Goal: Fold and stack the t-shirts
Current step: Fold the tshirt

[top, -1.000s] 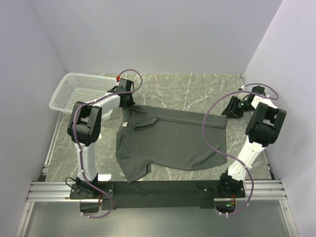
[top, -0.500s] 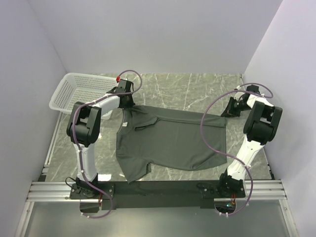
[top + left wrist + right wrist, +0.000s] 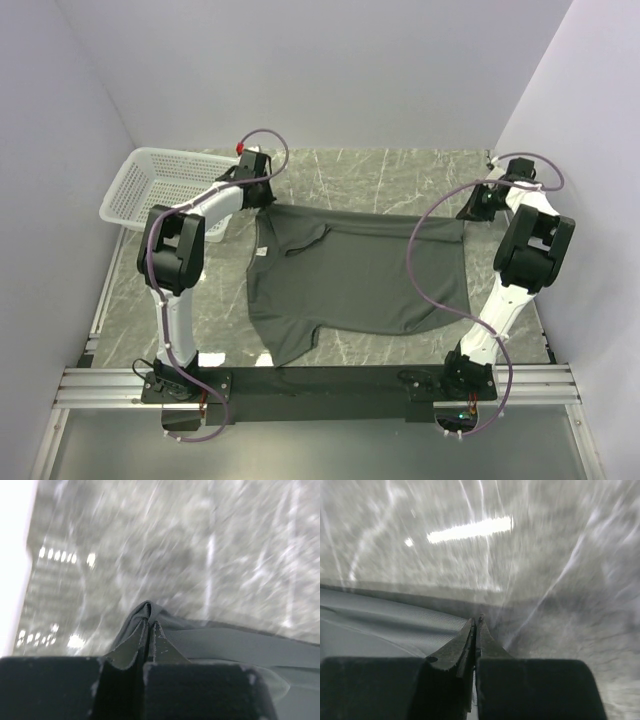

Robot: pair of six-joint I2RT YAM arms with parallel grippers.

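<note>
Both arms have pulled back toward the far wall, dragging the t-shirt (image 3: 355, 275) slightly across the table. It lies flat mid-table with its far edge taut between my grippers. The left gripper (image 3: 148, 625) is clamped on a shoulder fold, and the right gripper (image 3: 476, 625) is pinched on the hem corner. I judge this is to smooth it before folding. The basket (image 3: 150, 185) sits far left, apart.

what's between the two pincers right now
Only the t-shirt: its far edge runs from the left pincer to the right pincer, both shut on it. The top external view shows it.
</note>
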